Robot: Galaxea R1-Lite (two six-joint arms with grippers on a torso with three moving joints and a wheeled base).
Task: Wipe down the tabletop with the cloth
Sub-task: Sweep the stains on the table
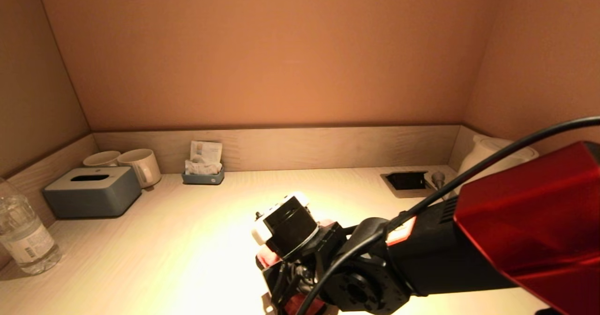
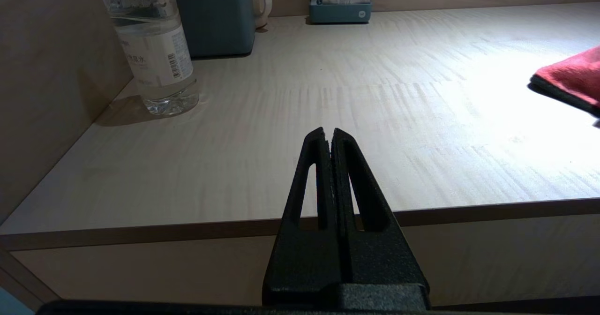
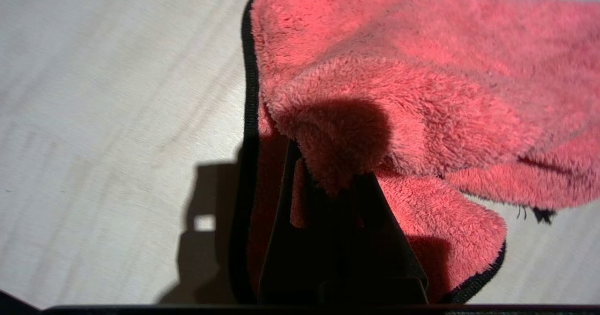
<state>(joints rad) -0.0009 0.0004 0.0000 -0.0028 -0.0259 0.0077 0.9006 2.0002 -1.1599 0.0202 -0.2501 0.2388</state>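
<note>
Down near the front edge of the pale wood-grain bench (image 1: 178,240), I had the right pincer (image 3: 337,183) clamped on a fold of the fluffy red cloth with black trim (image 3: 398,94), the cloth lying bunched on the surface under the wrist (from the head camera only slivers of red showed beneath the arm). The left pincer (image 2: 332,134) hung off the front edge, its two black fingers pressed together on nothing. Along the left wall stood a clear plastic water bottle (image 1: 23,233), a grey-blue tissue box (image 1: 91,191) and two white mugs (image 1: 140,165). A white kettle (image 1: 492,158) sat in the far right corner.
</note>
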